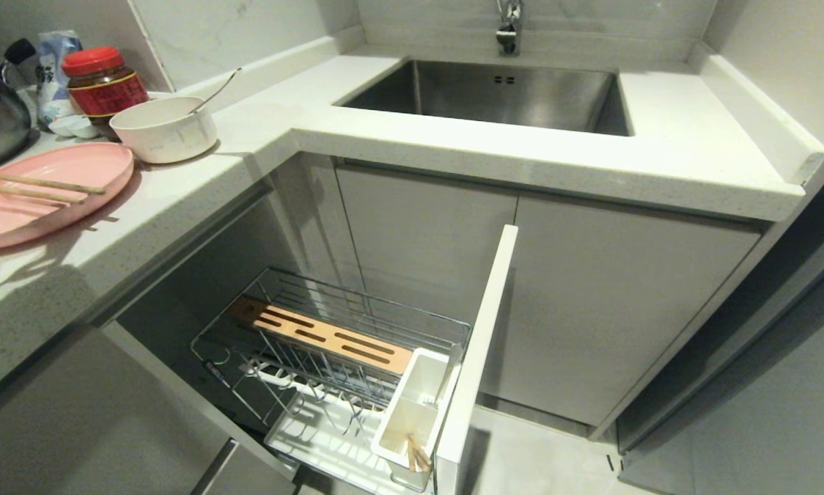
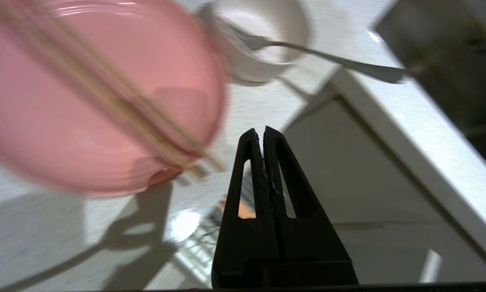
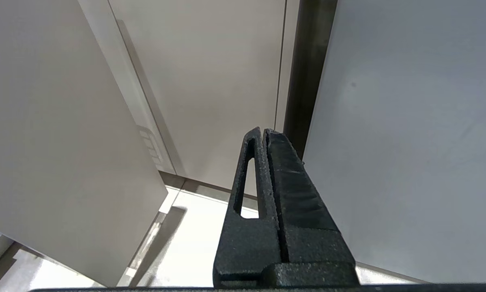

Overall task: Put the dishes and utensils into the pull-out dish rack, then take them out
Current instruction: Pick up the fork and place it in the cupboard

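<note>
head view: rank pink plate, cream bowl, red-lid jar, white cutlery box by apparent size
1. pink plate, cut off by the frame edge
2. cutlery box
3. cream bowl
4. red-lid jar, partly hidden

Box and bowl look close; the order is unsure.

Head camera looks down on the counter (image 1: 261, 130) corner and pull-out dish rack (image 1: 329, 357); left wrist camera, close above, shares the pink plate (image 2: 84, 93) and bowl (image 2: 263, 40) — right wrist camera faces cabinet doors (image 3: 210, 81) near the floor.
</note>
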`<state>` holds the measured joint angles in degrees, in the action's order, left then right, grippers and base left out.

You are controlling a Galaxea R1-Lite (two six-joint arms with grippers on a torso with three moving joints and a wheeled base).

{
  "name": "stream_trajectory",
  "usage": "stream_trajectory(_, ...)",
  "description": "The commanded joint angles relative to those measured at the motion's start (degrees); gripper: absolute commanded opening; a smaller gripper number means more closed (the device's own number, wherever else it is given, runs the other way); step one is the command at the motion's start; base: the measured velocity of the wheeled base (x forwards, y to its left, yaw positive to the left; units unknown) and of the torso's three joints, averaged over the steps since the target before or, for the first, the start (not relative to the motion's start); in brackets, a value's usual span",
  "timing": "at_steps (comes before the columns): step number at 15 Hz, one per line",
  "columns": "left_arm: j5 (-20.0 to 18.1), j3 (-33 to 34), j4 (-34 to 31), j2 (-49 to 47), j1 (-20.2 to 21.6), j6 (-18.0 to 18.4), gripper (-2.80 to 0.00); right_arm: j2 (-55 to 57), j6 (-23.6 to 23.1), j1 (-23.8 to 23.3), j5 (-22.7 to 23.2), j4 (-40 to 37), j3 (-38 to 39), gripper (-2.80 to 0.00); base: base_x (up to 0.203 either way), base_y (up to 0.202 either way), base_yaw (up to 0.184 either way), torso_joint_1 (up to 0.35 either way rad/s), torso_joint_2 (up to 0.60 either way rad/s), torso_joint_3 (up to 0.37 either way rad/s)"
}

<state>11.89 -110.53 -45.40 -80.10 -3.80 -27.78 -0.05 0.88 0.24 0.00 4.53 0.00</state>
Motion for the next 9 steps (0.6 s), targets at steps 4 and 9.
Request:
stream_trajectory(4, -6.0, 4.0, 6.4, -0.4, -0.3, 0.4, -2.80, 0.0, 0.0, 0.0, 0.0, 0.0, 1.5, -2.80, 0.000, 0.000, 0.000, 0.000, 0.00, 0.000)
stream_trajectory(9, -6.1, 20.7, 24.7, 2.9, -3.4, 10.1, -2.80, 0.0, 0.0, 0.0, 0.0, 0.0, 1.5, -2.80, 0.000, 0.000, 0.000, 0.000, 0.00, 0.000)
